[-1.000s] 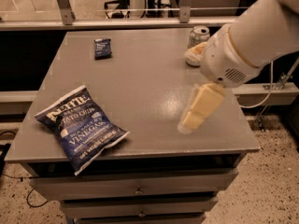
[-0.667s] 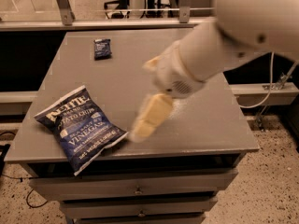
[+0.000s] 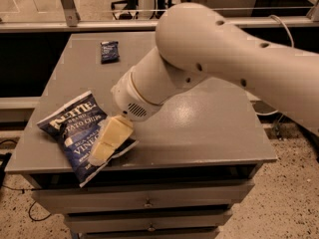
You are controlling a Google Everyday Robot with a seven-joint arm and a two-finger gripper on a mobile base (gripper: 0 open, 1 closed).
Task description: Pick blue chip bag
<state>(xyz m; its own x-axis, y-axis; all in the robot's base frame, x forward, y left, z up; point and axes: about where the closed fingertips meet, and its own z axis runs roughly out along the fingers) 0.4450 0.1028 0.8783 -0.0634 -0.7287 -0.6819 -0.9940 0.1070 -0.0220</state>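
Note:
The blue chip bag [image 3: 75, 132] lies flat on the grey table [image 3: 199, 128] at its front left corner, dark navy with white lettering and white crimped edges. My gripper [image 3: 105, 144] hangs from the big white arm [image 3: 209, 59] and sits over the bag's right edge, its cream-coloured fingers [image 3: 110, 138] overlapping the bag. The right part of the bag is hidden behind the fingers.
A small dark blue flat packet [image 3: 109, 51] lies at the table's back left. The arm covers the table's back right. Drawers [image 3: 149, 200] run under the table front. A railing and chair legs stand behind the table.
The arm has swung from the table's right side to the left and front. The gripper now sits over the chip bag's right edge. The bag has not moved.

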